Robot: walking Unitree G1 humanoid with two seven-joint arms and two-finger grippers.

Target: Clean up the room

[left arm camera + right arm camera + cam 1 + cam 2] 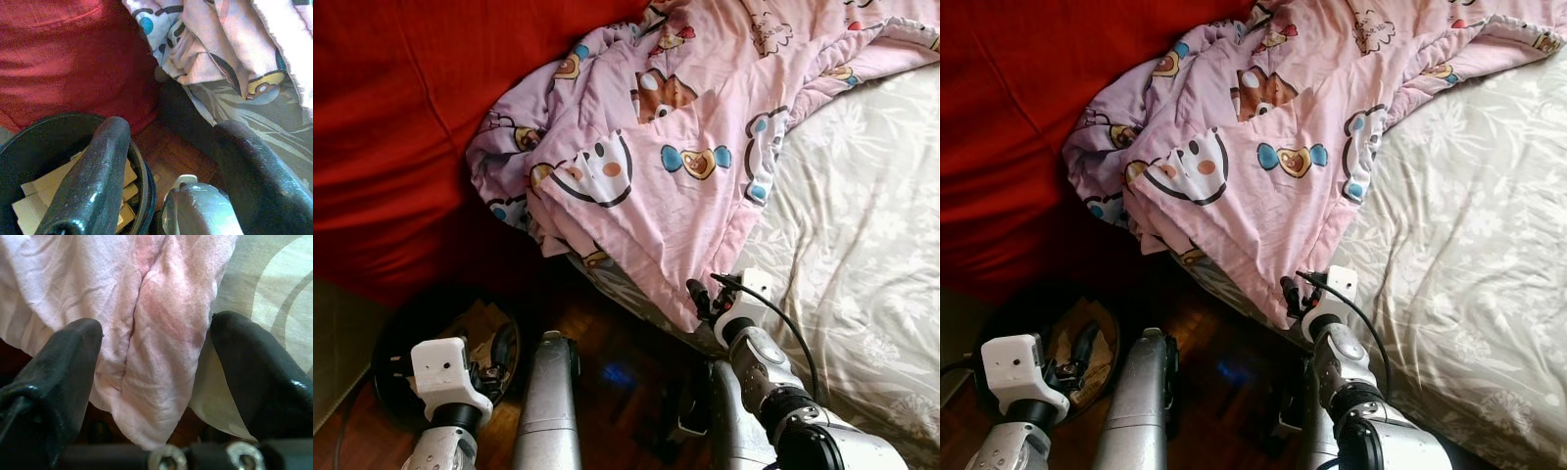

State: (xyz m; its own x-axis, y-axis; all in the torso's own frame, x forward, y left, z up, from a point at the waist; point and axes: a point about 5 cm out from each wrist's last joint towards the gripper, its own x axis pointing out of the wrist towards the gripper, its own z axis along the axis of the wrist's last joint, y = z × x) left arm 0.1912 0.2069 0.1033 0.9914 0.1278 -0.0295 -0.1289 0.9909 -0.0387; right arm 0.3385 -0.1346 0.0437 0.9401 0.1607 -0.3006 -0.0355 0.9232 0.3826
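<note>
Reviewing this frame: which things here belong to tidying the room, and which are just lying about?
Part of the job:
pink blanket, its hanging corner between the open fingers of the right tool
bed sheet

Lying about:
black bin with cardboard scraps, beside the left tool
red cover
</note>
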